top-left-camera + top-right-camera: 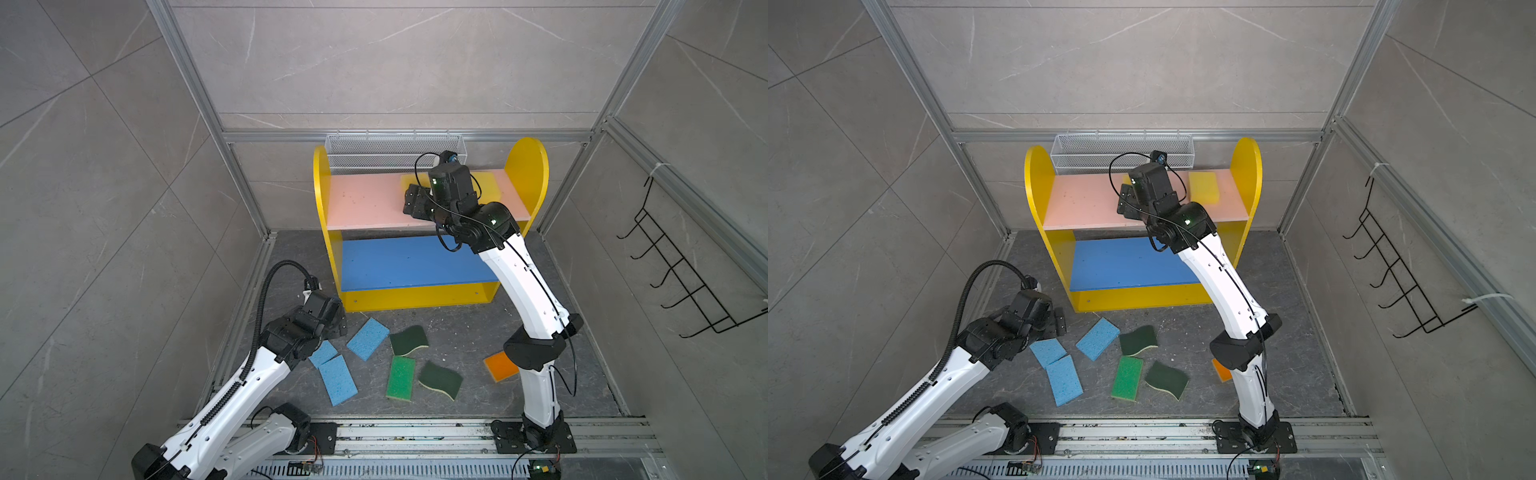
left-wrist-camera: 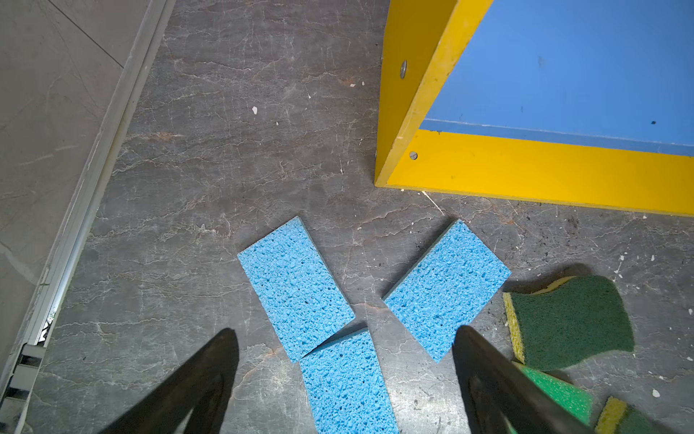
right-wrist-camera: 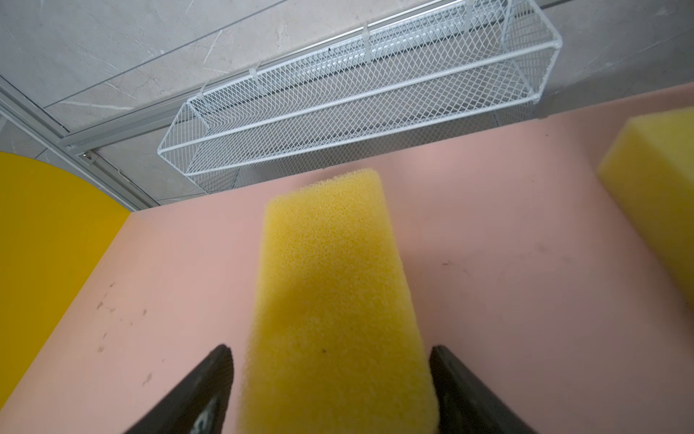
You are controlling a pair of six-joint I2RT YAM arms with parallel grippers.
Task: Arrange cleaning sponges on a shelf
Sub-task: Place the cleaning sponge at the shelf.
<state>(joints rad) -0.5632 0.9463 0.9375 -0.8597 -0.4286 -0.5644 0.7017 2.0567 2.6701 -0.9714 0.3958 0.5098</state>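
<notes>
Right wrist view: thick yellow foam sponge block point(image 3: 330, 263) lies flat on the pink upper board point(image 3: 507, 263) of the small yellow-sided wooden shelf point(image 1: 528, 166), long axis pointing at the white wire mesh basket point(image 3: 338, 94) behind. Right gripper point(image 3: 330, 347) straddles its near end, jaws wide, sliver of gap on one side, foam not squeezed: reads as open around it, not a grip. Second thick yellow block point(image 1: 1203, 187) sits on the same board nearer the right side panel, apart from this one. Step in hand, my read: finishing the placement. To do it well, back out straight along the sponge's length with the jaws wide and lift clear before swinging. Foam is light, and any pad drag could skew it or pull it toward the front edge. Left gripper point(image 2: 345, 330) hangs low over the floor, jaws wide, empty, above three thin light-blue rectangular sponges point(image 2: 294, 285). Two touch at a corner, so the separate one looks the easier pick. Also on the floor: two dark-green wavy-edged sponges point(image 1: 409, 340), a bright-green-topped sponge point(image 1: 401, 377), an orange-topped sponge point(image 1: 500, 365) partly behind the right arm. No brand or label legible; a white mark on one right-gripper finger is cropped, unreadable.
</notes>
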